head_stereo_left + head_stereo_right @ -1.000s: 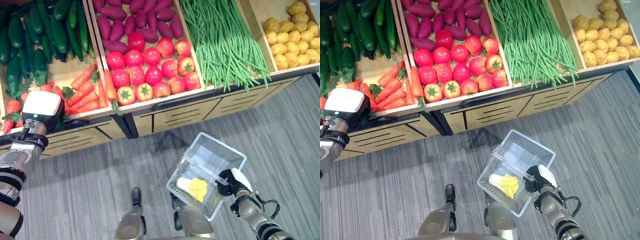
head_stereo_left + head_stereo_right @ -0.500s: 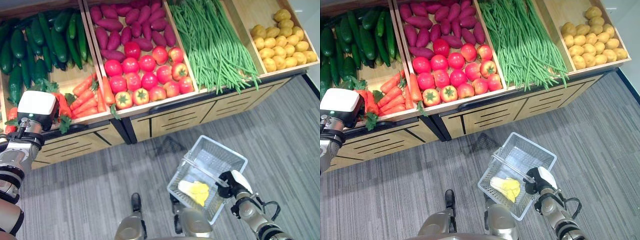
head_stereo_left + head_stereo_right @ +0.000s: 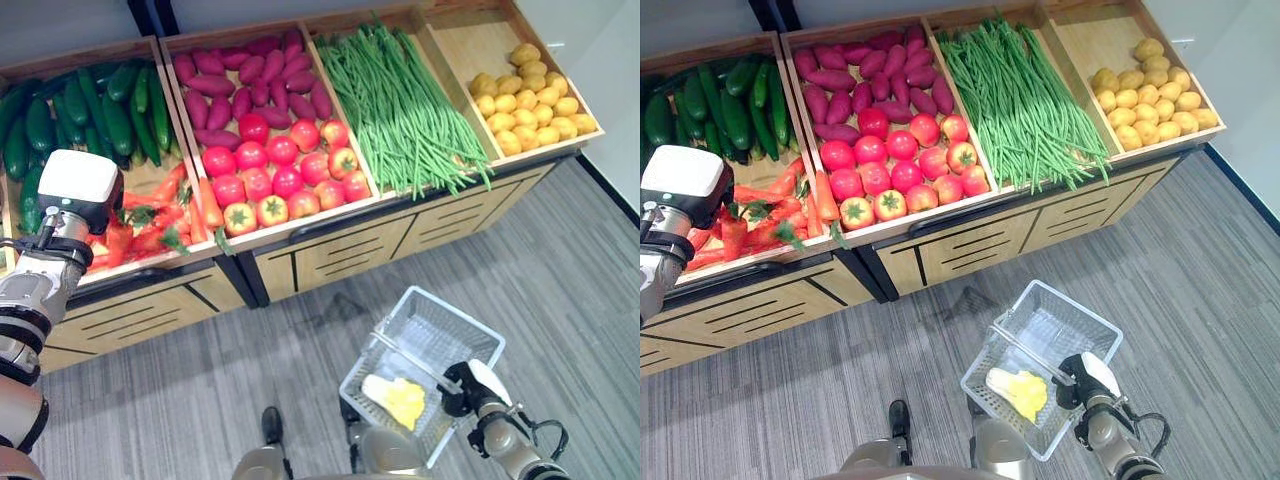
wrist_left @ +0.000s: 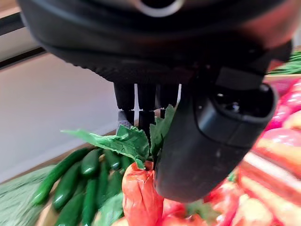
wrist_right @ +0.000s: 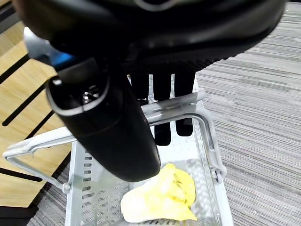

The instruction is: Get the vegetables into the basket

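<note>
The left robot hand [image 4: 207,136] has lifted, pinching a leafy-topped carrot [image 4: 141,195] just clear of the carrot bin [image 3: 150,215], ready to carry to the plastic basket [image 3: 425,375], its handle gripped by the right robot hand [image 3: 470,385].

This is looking like the produce section of a shop. A long wooden display stand [image 3: 340,240] is running along the wall, split by dividers into sloping bins, each one holding one or two kinds of vegetable piled in bulk: cucumbers [image 3: 90,105], carrots [image 3: 160,215], purple sweet potatoes [image 3: 250,75], tomatoes [image 3: 285,175], green beans [image 3: 400,100] and potatoes [image 3: 525,105]. Dark-trimmed drawer fronts are lining the stand's base. Grey striped carpet flooring [image 3: 560,280] is stretching out in front, and a grey plastic shopping basket [image 3: 455,335] with a handle is hanging above it.
</note>
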### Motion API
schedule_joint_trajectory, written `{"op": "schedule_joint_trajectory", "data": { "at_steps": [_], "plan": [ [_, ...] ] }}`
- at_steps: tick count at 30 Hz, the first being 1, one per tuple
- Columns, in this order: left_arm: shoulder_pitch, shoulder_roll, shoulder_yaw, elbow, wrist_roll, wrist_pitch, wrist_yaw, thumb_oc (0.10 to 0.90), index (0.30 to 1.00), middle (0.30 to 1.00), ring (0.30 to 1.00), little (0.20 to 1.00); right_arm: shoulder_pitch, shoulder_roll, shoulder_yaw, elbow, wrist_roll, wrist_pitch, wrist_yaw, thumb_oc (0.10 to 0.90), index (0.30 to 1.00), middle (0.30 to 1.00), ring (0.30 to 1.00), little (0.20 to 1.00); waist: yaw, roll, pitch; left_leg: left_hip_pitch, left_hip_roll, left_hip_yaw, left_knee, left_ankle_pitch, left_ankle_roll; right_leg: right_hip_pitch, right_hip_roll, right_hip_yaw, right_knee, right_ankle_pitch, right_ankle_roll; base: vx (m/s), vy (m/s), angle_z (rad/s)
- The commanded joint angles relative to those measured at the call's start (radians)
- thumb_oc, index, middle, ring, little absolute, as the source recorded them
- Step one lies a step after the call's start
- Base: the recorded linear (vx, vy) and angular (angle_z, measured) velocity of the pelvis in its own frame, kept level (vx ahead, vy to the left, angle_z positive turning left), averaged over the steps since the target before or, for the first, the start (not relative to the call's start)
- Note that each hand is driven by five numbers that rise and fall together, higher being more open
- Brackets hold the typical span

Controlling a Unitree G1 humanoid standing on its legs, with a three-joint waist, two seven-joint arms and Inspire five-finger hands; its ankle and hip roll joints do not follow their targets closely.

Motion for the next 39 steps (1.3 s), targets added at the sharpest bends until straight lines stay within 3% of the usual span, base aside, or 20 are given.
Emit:
{"op": "schedule_joint_trajectory", "data": {
  "at_steps": [1, 13, 18, 22, 23, 32, 39],
  "plan": [
    [-0.130, 0.074, 0.024, 0.018, -0.016, 0.018, 0.055, 0.400, 0.300, 0.300, 0.300, 0.300, 0.010, -0.072, -0.040, -0.033, 0.002, -0.033, -0.035, 0.400, 0.300, 0.300, 0.300, 0.300, 0.004, 0.006, -0.111, 0.049, 0.010, -0.002, 0.002, -0.080, -0.012, -0.030, -0.141, 0.024, 0.043, -0.028, 0.137, 0.03, 0.001, -0.01],
    [-0.093, 0.002, 0.245, 0.017, -0.283, -0.002, 0.143, 0.400, 0.300, 0.300, 0.300, 0.300, 0.018, -0.056, -0.043, -0.014, 0.004, -0.018, -0.036, 0.400, 0.300, 0.300, 0.300, 0.300, 0.000, 0.006, -0.132, 0.077, 0.009, 0.003, 0.002, -0.091, -0.014, -0.003, -0.139, 0.025, 0.039, -0.041, 0.133, 0.02, -0.003, 0.00],
    [-0.058, -0.136, 0.486, 0.066, -0.705, -0.084, 0.223, 0.400, 0.300, 0.300, 0.300, 0.300, 0.011, -0.047, -0.029, -0.042, 0.009, -0.004, -0.043, 0.400, 0.300, 0.300, 0.300, 0.300, -0.013, 0.000, -0.140, 0.091, 0.012, 0.012, 0.002, -0.097, -0.017, 0.005, -0.135, 0.030, 0.039, -0.045, 0.128, 0.03, -0.004, -0.03],
    [-0.021, -0.191, 0.583, 0.061, -0.924, -0.150, 0.223, 0.400, 0.300, 0.300, 0.300, 0.300, 0.014, -0.049, -0.017, -0.073, 0.002, 0.000, -0.032, 0.400, 0.300, 0.300, 0.300, 0.300, -0.016, -0.005, -0.140, 0.097, 0.011, 0.014, 0.002, -0.101, -0.017, 0.010, -0.135, 0.033, 0.038, -0.047, 0.127, 0.02, 0.002, -0.08],
    [-0.004, -0.235, 0.615, 0.052, -1.033, -0.192, 0.192, 0.400, 0.300, 0.300, 0.300, 0.300, 0.022, -0.043, -0.015, -0.082, -0.002, 0.001, -0.026, 0.400, 0.300, 0.300, 0.300, 0.300, -0.017, -0.011, -0.142, 0.098, 0.010, 0.016, 0.002, -0.102, -0.018, 0.013, -0.133, 0.034, 0.035, -0.048, 0.126, 0.00, 0.000, 0.00],
    [-0.002, -0.264, 0.610, 0.004, -1.077, -0.220, 0.184, 0.400, 0.300, 0.300, 0.300, 0.300, 0.028, -0.036, -0.009, -0.084, -0.002, 0.000, -0.018, 0.400, 0.300, 0.300, 0.300, 0.300, -0.016, -0.018, -0.145, 0.100, 0.010, 0.017, 0.002, -0.105, -0.017, 0.015, -0.133, 0.036, 0.038, -0.047, 0.127, 0.00, 0.000, 0.00],
    [0.039, -0.340, 0.631, -0.169, -1.184, -0.289, 0.173, 0.400, 0.300, 0.300, 0.300, 0.300, 0.059, -0.028, -0.027, -0.083, -0.001, 0.010, -0.019, 0.400, 0.300, 0.300, 0.300, 0.300, -0.011, -0.019, -0.152, 0.107, 0.008, 0.012, 0.002, -0.107, -0.012, 0.022, -0.134, 0.038, 0.036, -0.051, 0.125, 0.00, 0.000, 0.00]
  ]
}}
